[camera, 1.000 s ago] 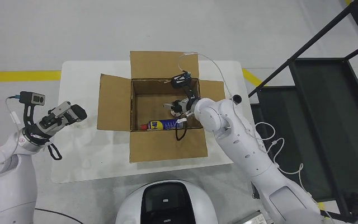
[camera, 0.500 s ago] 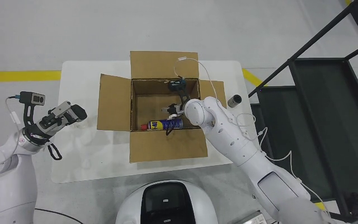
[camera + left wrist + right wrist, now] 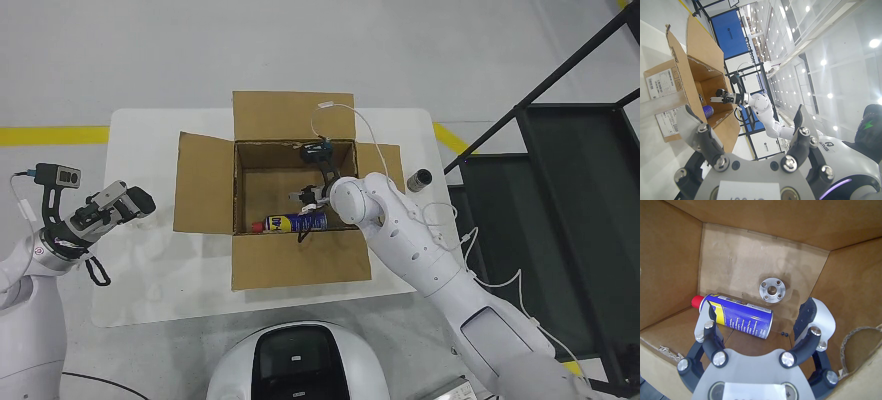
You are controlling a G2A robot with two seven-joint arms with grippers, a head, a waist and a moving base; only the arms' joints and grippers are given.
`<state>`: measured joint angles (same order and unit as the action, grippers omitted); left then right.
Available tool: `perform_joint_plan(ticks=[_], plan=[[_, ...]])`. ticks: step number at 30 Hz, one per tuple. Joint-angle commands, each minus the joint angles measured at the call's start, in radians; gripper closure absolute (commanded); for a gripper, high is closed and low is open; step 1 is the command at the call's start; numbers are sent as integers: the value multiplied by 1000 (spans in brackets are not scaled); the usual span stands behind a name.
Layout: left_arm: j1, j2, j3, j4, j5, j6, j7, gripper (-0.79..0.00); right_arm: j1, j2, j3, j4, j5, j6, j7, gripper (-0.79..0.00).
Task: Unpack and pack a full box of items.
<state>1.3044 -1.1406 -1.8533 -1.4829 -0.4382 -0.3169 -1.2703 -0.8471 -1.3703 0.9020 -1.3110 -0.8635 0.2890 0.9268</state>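
Top view: a blue, red-capped spray can (image 3: 290, 222) lies along the near wall of the open brown cardboard box (image 3: 205, 195) in the middle of the white tabletop (image 3: 150, 280). The right gripper (image 3: 306, 196) hangs over it, and the left gripper (image 3: 128, 204) is by the tabletop's left edge.

Left wrist view: the left gripper (image 3: 742, 110) gapes, empty.

Right wrist view: the right gripper (image 3: 757, 306) gapes empty above the can, beside a round metal flange (image 3: 772, 290).

Unpacking seems in hand; the next move is to descend and clamp the flange. A second ago this arm was farther right.
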Motion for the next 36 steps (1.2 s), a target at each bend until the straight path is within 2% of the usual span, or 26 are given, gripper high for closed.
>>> perform_joint_plan(ticks=[1, 9, 22, 36], plan=[[0, 0, 0, 0, 0, 0, 0, -785, 0, 0, 0, 0, 0, 0, 0, -785], [0, 0, 0, 0, 0, 0, 0, -785, -5, -11, -13, 54, 6, 1, -56, -785], [0, 0, 0, 0, 0, 0, 0, -785, 90, -68, -100, 276, 20, -26, -142, -785], [0, 0, 0, 0, 0, 0, 0, -785, 157, -124, -139, 469, 73, -46, -188, -776]])
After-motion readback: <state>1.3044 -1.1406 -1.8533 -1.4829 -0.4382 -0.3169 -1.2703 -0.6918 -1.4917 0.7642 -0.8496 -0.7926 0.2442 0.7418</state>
